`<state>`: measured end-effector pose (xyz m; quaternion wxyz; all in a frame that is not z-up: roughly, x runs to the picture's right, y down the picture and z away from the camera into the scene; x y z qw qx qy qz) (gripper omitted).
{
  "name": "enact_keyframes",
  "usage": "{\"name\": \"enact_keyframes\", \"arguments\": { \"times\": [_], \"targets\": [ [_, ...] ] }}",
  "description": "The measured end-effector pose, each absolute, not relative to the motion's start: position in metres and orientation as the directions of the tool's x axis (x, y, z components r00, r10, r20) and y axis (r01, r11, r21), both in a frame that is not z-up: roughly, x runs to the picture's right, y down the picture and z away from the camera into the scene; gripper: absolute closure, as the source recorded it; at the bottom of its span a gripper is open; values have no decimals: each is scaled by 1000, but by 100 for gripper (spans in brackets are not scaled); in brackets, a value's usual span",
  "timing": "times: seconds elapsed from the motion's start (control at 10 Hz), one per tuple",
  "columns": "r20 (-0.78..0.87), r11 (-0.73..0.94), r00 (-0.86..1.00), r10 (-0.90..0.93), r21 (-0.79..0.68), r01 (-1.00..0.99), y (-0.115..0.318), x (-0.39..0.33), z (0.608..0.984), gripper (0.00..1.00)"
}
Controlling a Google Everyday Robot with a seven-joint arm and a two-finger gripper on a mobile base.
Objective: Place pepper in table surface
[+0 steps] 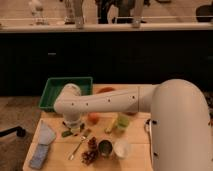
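**Arm low over cluttered table, pepper beside gripper**

Light tan plank table [57, 159] in front of a dark cabinet wall with a pale counter on top. Green tray [52, 92] at the far left edge. The pepper [66, 133] is small, green and elongated, lying on the table just left of the gripper [75, 128]. The gripper hangs under the white arm [100, 102], mostly hidden; cannot tell if it is spread or pinching. The arm covers the table's right side. Orange fruit [93, 118] and a yellow-green cup [122, 121] are nearby.

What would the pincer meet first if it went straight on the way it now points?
The pincer hangs low, pointing down, so it would likely meet the table surface first, right beside the green pepper; whether it would touch the pepper too is unclear.
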<state>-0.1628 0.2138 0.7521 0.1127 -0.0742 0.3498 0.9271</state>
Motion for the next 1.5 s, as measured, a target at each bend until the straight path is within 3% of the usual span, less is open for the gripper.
{"name": "enact_keyframes", "arguments": {
  "times": [1.0,1.5],
  "targets": [
    [-243,-710,-949,199,632,-311,227,-170,743,100],
    [-405,-567,-847,345,629,-532,252,-216,757,100]
  ]
}}
